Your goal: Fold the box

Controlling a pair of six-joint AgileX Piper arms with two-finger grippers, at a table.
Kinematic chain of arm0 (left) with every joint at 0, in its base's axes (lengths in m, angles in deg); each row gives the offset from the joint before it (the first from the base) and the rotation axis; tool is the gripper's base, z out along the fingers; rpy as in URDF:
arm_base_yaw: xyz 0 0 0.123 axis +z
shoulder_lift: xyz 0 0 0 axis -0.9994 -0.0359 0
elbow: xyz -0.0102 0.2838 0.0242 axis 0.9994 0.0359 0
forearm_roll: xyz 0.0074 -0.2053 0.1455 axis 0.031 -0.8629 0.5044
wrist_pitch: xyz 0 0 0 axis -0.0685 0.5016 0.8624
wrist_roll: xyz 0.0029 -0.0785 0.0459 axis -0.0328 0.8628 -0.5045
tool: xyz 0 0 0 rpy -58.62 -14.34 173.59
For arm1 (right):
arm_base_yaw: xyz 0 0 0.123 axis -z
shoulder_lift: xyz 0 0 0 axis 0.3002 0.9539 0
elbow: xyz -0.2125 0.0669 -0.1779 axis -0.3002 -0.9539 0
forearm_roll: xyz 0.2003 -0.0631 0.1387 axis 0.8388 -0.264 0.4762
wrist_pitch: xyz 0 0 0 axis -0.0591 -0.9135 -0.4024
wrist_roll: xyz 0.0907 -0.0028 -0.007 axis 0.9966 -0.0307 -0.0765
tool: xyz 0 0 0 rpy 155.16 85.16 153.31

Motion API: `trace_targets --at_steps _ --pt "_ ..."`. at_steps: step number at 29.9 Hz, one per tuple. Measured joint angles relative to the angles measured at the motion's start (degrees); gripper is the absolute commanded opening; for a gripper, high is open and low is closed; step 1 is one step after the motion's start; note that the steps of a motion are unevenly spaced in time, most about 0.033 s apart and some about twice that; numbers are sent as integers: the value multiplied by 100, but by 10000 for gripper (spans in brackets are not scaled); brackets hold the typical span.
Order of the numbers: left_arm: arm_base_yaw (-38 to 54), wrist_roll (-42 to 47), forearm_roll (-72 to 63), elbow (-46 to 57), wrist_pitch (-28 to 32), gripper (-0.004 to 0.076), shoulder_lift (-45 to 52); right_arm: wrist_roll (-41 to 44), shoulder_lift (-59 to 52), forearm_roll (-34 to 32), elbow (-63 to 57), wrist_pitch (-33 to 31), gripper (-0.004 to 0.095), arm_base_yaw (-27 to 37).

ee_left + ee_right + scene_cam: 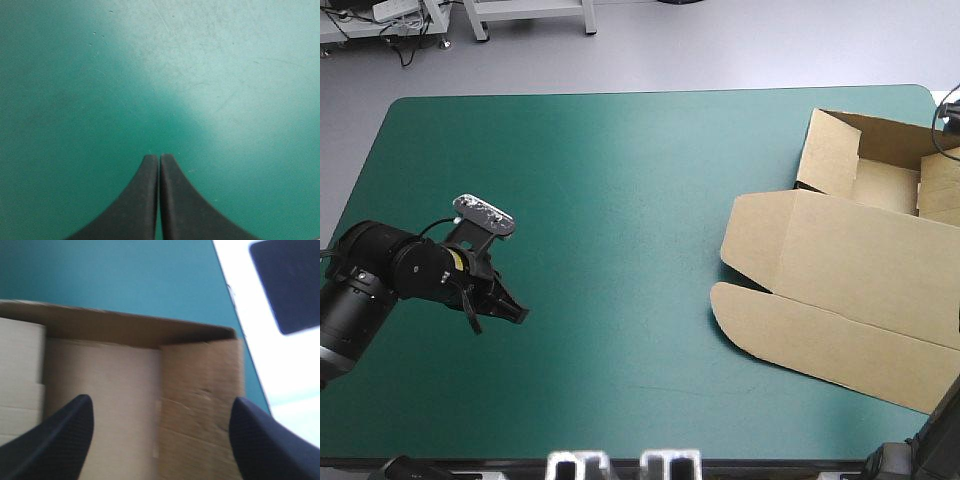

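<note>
cover (620,180), teal-green, spreads beneath left fingers (145,200) pressed together; right fingers (60,440) stand apart over the box (860,260).

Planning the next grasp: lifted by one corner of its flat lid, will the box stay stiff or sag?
Probably light: the box is one thin sheet of brown board. It likely hinges at its creases, so the rounded flap may droop. The raised walls look thin and might buckle.

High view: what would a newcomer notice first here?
The brown box, a half-formed tray with its lid flat, sprawls over the table's right side. The left gripper hangs shut over the teal-green cover near the left edge. The right gripper stands open over the box's raised walls.
</note>
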Motion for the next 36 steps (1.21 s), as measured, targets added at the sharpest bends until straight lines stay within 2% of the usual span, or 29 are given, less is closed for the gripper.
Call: trace_targets --at_steps 3,5,6,11,15,20,24,27,36 --pt "0 0 0 0 0 -3 0 -320 -385 841 45 -19 210 -44" --pt "0 0 0 0 0 -5 0 -568 -613 1161 58 -19 28 -169" --pt "0 0 0 0 0 -7 0 -673 -729 1235 58 -19 -16 -277" --pt "0 0 0 0 0 -9 0 -949 -1138 1356 58 -21 -18 -1089" --pt "0 0 0 0 0 -9 0 -999 -1363 1333 58 -27 -18 -1983" --pt "0 0 0 0 0 -9 0 -898 -1621 769 -45 -26 -18 -3062" --pt "0 0 -24 0 0 -9 0 -804 -2019 297 -731 -26 -18 -3779" --pt "0 0 -43 0 0 -9 0 -804 -2383 231 -1534 -28 -18 -4050" --pt "0 -5 -466 0 41 -9 0 -660 -3653 -285 -4015 -28 -17 -4101"
